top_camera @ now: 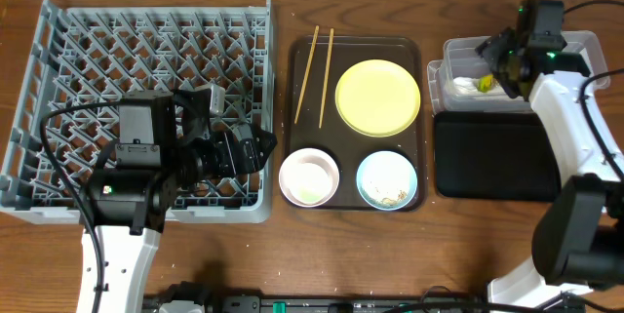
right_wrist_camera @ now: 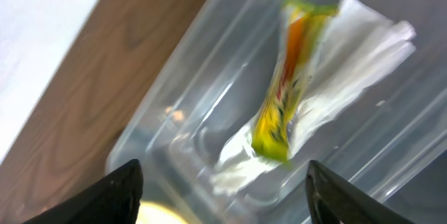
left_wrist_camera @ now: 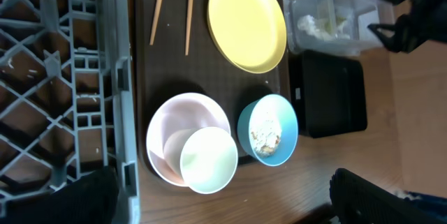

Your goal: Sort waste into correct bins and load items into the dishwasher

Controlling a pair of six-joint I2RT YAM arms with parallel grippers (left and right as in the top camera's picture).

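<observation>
Above the clear tub, the right claw stands released over the wrapper and napkin; the left claw gapes empty.

The table was brown wood with visible grain. The dish rack was matt grey plastic. The 2 chopsticks were pale bare wood. The brown serving tray looked smooth and dull, the plate smooth and matt, the light-blue bowl glossy. The clear tub was shiny transparent plastic, the napkin crumpled white paper, the wrapper glossy film. The black tray was matt
</observation>
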